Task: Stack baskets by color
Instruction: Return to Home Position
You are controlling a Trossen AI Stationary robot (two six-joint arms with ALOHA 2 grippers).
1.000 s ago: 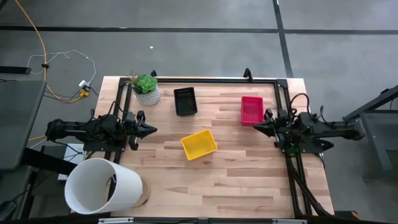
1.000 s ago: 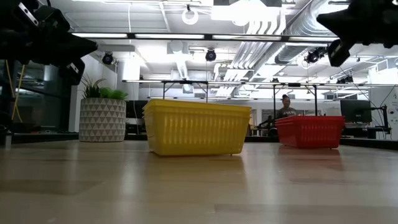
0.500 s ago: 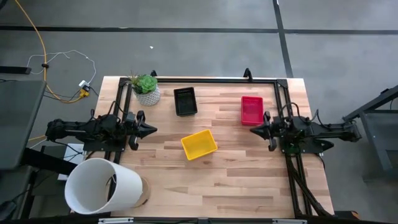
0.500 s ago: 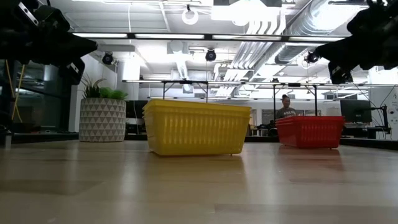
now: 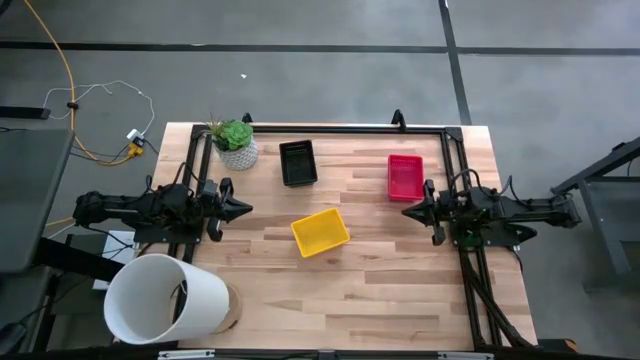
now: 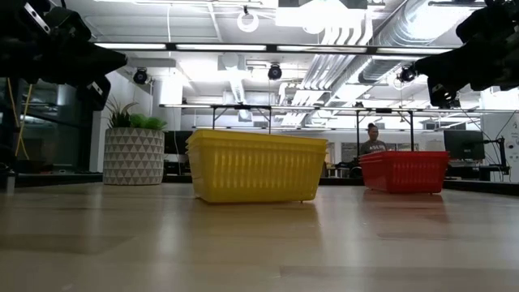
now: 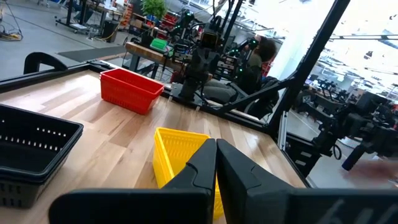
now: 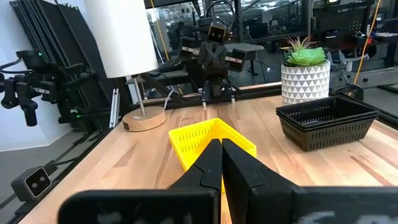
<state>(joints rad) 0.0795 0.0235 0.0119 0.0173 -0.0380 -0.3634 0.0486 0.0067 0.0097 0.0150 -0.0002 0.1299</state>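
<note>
Left fingers (image 7: 198, 171) are pressed tip to tip with nothing between them. Same story on the right: fingers (image 8: 208, 167) pinched together, empty. The left gripper (image 5: 240, 209) hangs over the table's left side, pointing inward. The right gripper (image 5: 408, 211) mirrors it from the right side, nose toward the centre. Between the 2, the yellow baskets (image 5: 320, 231) sit nested as 1 stack mid-table, turned a little askew. The black baskets (image 5: 298, 162) are stacked near the upper edge in the high view, just beside the potted plant (image 5: 235, 143). The pink-red baskets (image 5: 405, 176) stand near the right gripper. That makes 3 colours in 3 piles, well apart on the wooden table (image 5: 380, 290). A big white cylinder (image 5: 165, 300) stands at the high view's lower-left corner.
</note>
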